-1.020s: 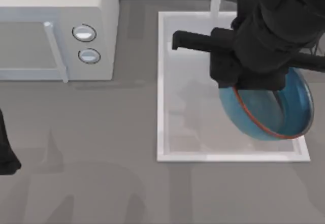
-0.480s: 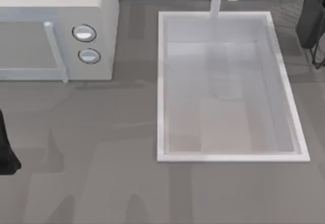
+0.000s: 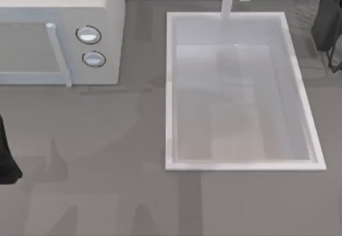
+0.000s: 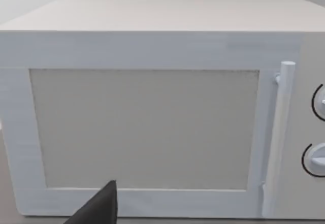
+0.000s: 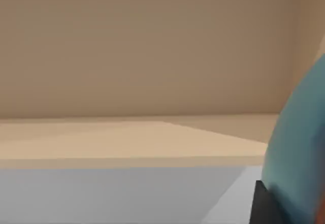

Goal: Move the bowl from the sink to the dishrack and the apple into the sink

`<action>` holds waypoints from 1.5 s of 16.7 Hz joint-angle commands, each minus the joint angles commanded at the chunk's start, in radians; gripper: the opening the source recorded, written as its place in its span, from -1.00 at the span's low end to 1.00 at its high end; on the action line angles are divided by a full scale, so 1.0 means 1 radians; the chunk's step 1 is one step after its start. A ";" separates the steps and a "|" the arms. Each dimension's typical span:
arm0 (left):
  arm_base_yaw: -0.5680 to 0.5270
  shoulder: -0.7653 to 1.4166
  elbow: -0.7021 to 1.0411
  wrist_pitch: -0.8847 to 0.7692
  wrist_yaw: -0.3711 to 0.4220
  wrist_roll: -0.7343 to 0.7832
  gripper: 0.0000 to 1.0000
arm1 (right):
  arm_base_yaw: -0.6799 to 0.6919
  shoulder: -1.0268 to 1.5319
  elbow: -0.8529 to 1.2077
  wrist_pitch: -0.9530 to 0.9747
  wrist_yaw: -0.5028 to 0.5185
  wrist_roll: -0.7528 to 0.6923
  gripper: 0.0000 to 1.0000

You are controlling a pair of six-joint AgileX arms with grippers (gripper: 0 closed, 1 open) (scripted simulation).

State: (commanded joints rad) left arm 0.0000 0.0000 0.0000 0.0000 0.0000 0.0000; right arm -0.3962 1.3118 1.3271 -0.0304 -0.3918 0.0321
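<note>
Bowl at right wrist | sink beside microwave

Top view: straight down on grey desk, white boxy microwave at far-left corner. Left wrist view: close, level, facing same microwave's door. Right wrist view: close, beside glossy blue bowl.

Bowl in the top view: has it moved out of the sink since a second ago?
No. It was held above the sink's right half earlier; now the basin holds nothing, and the bowl appears in the right wrist view.
</note>
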 joint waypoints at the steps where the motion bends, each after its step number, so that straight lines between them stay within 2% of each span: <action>1: 0.000 0.000 0.000 0.000 0.000 0.000 1.00 | -0.016 -0.002 -0.003 0.016 -0.004 -0.011 -1.00; 7: 0.000 0.000 0.000 0.000 0.000 0.000 1.00 | -0.019 0.004 -0.002 0.023 -0.001 -0.014 -1.00; 10: 0.000 0.000 0.000 0.000 0.000 0.000 1.00 | -0.010 0.055 -0.026 0.091 0.007 -0.015 -1.00; 20: 0.000 0.000 0.000 0.000 0.000 0.000 1.00 | 0.067 0.419 -0.282 0.737 0.092 -0.019 -1.00; 25: 0.000 0.000 0.000 0.000 0.000 0.000 1.00 | 0.089 0.485 -0.348 0.854 0.115 -0.016 -1.00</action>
State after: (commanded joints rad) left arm 0.0000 0.0000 0.0000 0.0000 0.0000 0.0000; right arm -0.3068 1.7970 0.9786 0.8231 -0.2772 0.0162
